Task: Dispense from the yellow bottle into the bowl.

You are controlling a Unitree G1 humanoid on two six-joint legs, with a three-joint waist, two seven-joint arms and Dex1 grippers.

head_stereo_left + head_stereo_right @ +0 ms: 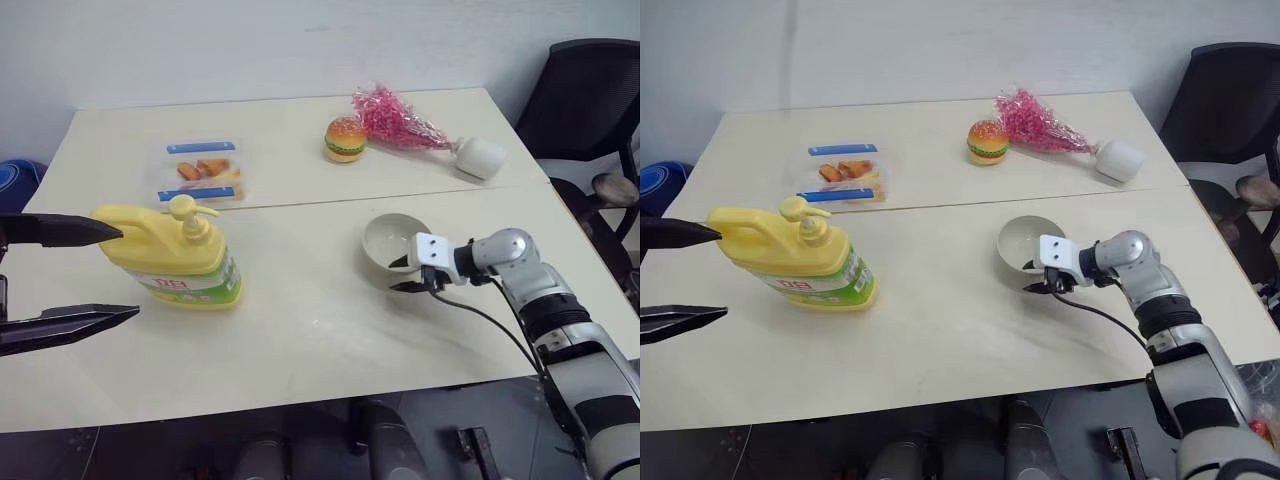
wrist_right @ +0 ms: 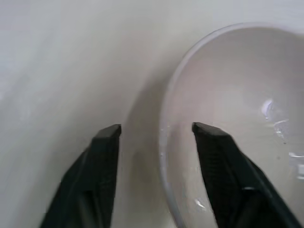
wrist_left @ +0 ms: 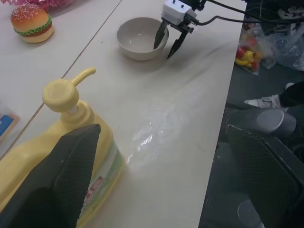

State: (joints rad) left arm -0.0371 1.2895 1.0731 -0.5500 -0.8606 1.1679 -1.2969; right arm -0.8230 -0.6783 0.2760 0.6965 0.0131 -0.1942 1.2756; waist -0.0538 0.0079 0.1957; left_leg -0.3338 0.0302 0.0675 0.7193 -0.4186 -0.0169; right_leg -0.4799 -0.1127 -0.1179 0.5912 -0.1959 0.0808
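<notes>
Right wrist view: right tool (image 2: 156, 129) open, fingers straddling the rim of the bowl (image 1: 385, 240) (likely to steady or reposition it), while left tool (image 1: 125, 272) gapes wide by the yellow bottle (image 1: 175, 262) standing left on the counter (image 1: 330, 330).

The surface (image 1: 330, 330) is pale cream, with a seam running across it between a far part and a near part; on the near part the yellow bottle (image 1: 175, 262) stands at the left and the bowl (image 1: 388, 240) sits right of centre, well apart; on the far part lie a clear packet of orange snacks (image 1: 203, 170), a toy burger (image 1: 345, 139), and a small white vase (image 1: 479, 157) on its side with a pink bundle (image 1: 395, 119); a wet smear (image 3: 156, 128) shows near the bottle.
</notes>
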